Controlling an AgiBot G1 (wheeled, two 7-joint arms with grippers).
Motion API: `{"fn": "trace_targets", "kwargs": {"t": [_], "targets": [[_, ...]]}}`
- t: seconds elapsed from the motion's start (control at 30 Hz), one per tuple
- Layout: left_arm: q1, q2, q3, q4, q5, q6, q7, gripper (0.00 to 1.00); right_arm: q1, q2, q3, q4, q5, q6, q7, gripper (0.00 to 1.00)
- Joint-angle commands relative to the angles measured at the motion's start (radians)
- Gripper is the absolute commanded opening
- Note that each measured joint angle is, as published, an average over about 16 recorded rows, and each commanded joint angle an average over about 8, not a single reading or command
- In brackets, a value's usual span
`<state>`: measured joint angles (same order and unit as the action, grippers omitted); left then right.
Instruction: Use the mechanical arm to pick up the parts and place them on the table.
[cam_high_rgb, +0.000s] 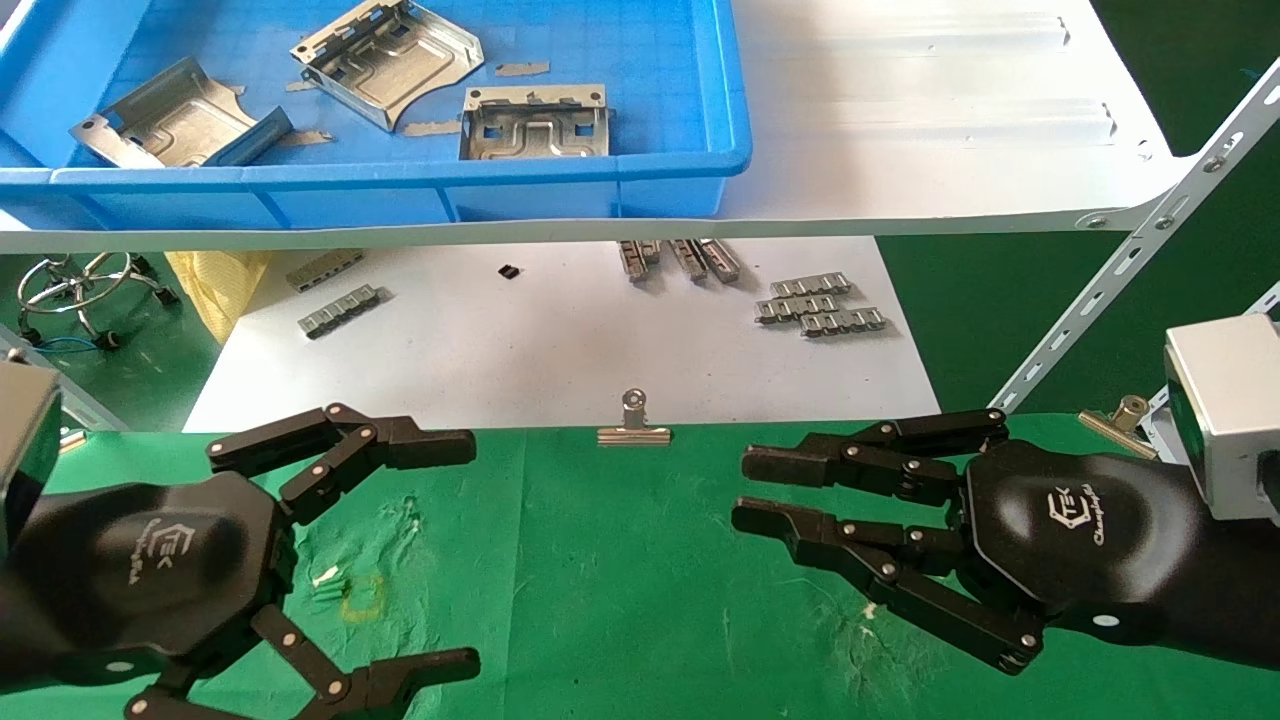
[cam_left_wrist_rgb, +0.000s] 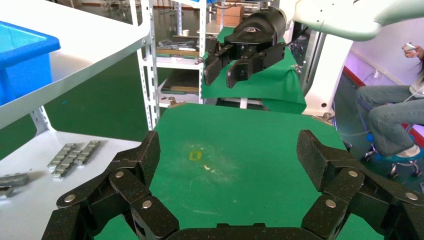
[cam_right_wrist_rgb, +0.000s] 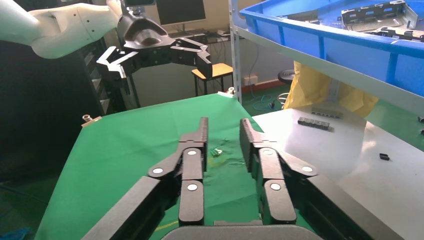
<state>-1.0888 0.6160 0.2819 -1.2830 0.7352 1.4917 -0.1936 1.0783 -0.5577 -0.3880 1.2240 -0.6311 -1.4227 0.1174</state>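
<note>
Three silvery sheet-metal brackets lie in the blue tray on the upper shelf: one at the left, one in the middle, one at the right. The tray and a bracket also show in the right wrist view. My left gripper hovers over the green table at the lower left, wide open and empty; it also shows in its wrist view. My right gripper hovers at the lower right, fingers a narrow gap apart, empty; it also shows in its wrist view.
The tray stands on a white shelf with a slanted perforated strut at the right. Below it a white board carries small ribbed strips. Binder clips sit on the table's far edge. A yellow square mark lies near my left gripper.
</note>
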Motion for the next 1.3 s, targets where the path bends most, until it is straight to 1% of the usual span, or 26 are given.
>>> {"fn": "trace_targets", "kwargs": {"t": [0.03,0.1,0.17,0.23,0.3,0.4,0.5,0.6,0.7,0.73,0.77,0.93,0.97,1.0,1.03,1.2,1.23,1.27,1.3], "targets": [[0.008,-0.002,-0.002,-0.001,-0.004,0.001,0.004,1.00,0.000,0.000,0.000,0.000,0.000,0.000,0.000,0.00],[-0.014,0.004,0.002,0.000,0.004,-0.004,-0.006,1.00,0.000,0.000,0.000,0.000,0.000,0.000,0.000,0.00],[-0.060,0.020,0.012,0.010,0.028,-0.015,-0.022,1.00,0.000,0.000,0.000,0.000,0.000,0.000,0.000,0.00],[-0.133,0.046,0.028,0.037,0.065,-0.029,-0.042,1.00,0.000,0.000,0.000,0.000,0.000,0.000,0.000,0.00],[-0.231,0.084,0.048,0.093,0.116,-0.044,-0.056,1.00,0.000,0.000,0.000,0.000,0.000,0.000,0.000,0.00],[-0.388,0.155,0.078,0.234,0.199,-0.072,-0.054,1.00,0.000,0.000,0.000,0.000,0.000,0.000,0.000,0.00],[-0.533,0.229,0.103,0.417,0.276,-0.115,-0.023,1.00,0.000,0.000,0.000,0.000,0.000,0.000,0.000,0.00],[-0.658,0.302,0.123,0.599,0.349,-0.197,0.020,1.00,0.000,0.000,0.000,0.000,0.000,0.000,0.000,0.00],[-0.760,0.366,0.143,0.753,0.418,-0.298,0.058,1.00,0.000,0.000,0.000,0.000,0.000,0.000,0.000,0.00],[-0.789,0.384,0.151,0.797,0.439,-0.331,0.067,1.00,0.000,0.000,0.000,0.000,0.000,0.000,0.000,0.02],[-0.816,0.403,0.160,0.840,0.461,-0.364,0.075,1.00,0.000,0.000,0.000,0.000,0.000,0.000,0.000,0.08],[-0.927,0.476,0.222,1.022,0.578,-0.492,0.092,1.00,0.000,0.000,0.000,0.000,0.000,0.000,0.000,0.71],[-0.946,0.488,0.237,1.054,0.603,-0.512,0.091,0.98,0.000,0.000,0.000,0.000,0.000,0.000,0.000,0.83],[-0.963,0.500,0.252,1.083,0.628,-0.529,0.088,0.90,0.000,0.000,0.000,0.000,0.000,0.000,0.000,0.94],[-0.979,0.510,0.267,1.109,0.651,-0.542,0.085,0.78,0.000,0.000,0.000,0.000,0.000,0.000,0.000,1.00],[-1.039,0.546,0.331,1.206,0.746,-0.575,0.061,0.15,0.000,0.000,0.000,0.000,0.000,0.000,0.000,1.00],[-1.046,0.551,0.339,1.219,0.758,-0.578,0.056,0.05,0.000,0.000,0.000,0.000,0.000,0.000,0.000,1.00],[-1.051,0.555,0.346,1.231,0.768,-0.582,0.051,0.00,0.000,0.000,0.000,0.000,0.000,0.000,0.000,1.00],[-1.055,0.558,0.352,1.242,0.777,-0.585,0.046,0.00,0.000,0.000,0.000,0.000,0.000,0.000,0.000,1.00]]}}
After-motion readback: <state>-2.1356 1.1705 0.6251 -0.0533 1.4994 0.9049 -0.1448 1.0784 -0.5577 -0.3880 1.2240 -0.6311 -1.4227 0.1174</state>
